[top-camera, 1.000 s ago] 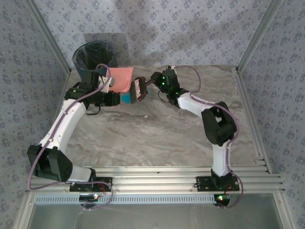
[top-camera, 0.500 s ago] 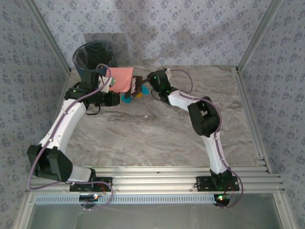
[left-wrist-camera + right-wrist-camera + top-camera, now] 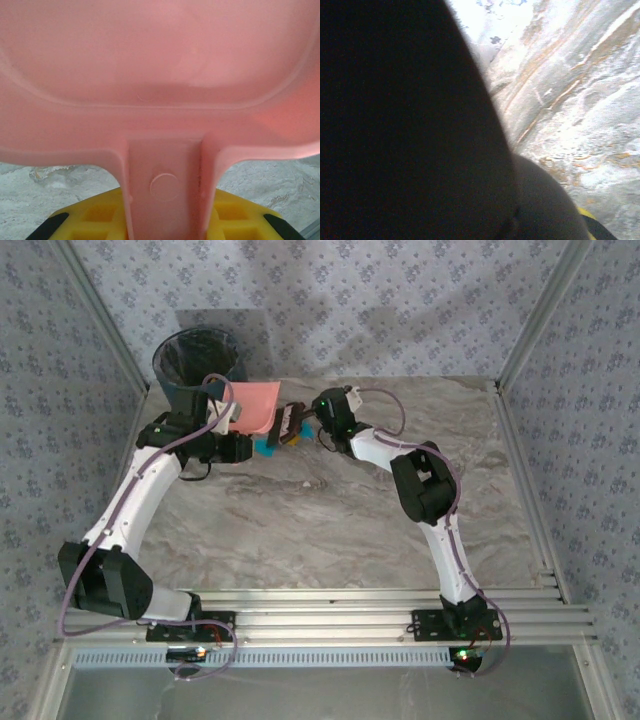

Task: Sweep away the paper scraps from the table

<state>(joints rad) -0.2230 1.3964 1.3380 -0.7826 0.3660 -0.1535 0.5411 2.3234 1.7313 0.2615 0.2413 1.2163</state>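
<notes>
Upper left of the top view: paper scraps [image 3: 266, 446] lie on the surface [image 3: 330, 520] beside the dustpan [image 3: 256, 405]. They are probably light and flimsy: sweep them, never pinch. The left claw [image 3: 165, 220] clamps the dustpan handle, the right claw [image 3: 322, 404] the brush [image 3: 290, 424].

Left arm: elbow out to the left, forearm reaching forward. Left gripper [image 3: 244, 433] jaws clamped on the handle of the pink dustpan [image 3: 165, 60], yellow fingers [image 3: 100, 220] on either side.
Right arm: folded sharply at the elbow, forearm angled left. Right gripper [image 3: 322, 404] jaws closed on the brush [image 3: 289, 426], just right of the left jaws.
</notes>
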